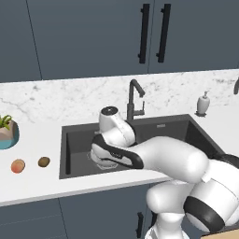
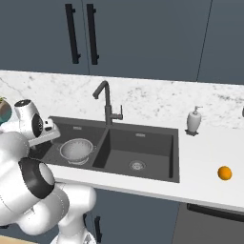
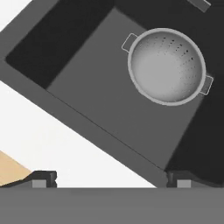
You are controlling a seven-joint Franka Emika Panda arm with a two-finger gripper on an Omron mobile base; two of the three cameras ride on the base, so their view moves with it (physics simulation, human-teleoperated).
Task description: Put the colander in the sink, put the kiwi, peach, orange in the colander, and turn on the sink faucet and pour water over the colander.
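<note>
**Colander sits in sink basin, gripper open above it**

The gripper (image 3: 109, 177) hangs over the sink (image 2: 164, 140) with jaws spread wide, holding nothing. The colander (image 3: 166, 66) rests in the left basin, below and ahead of the fingertips, apparently clear of them. The peach (image 1: 17, 165) and kiwi (image 1: 44, 162) lie on the surface well to the gripper's left; the orange (image 2: 224, 173) lies far to its right.

The plain white countertop (image 2: 205, 157) carried a small round bright orange fruit (image 2: 224, 173) and a white soap dispenser (image 2: 193, 120) right of the dark double-basin sink (image 2: 138, 143); a pinkish-red peach (image 1: 17, 165), brown oval kiwi (image 1: 44, 162) and teal plant pot (image 1: 8, 134) sat left.
</note>
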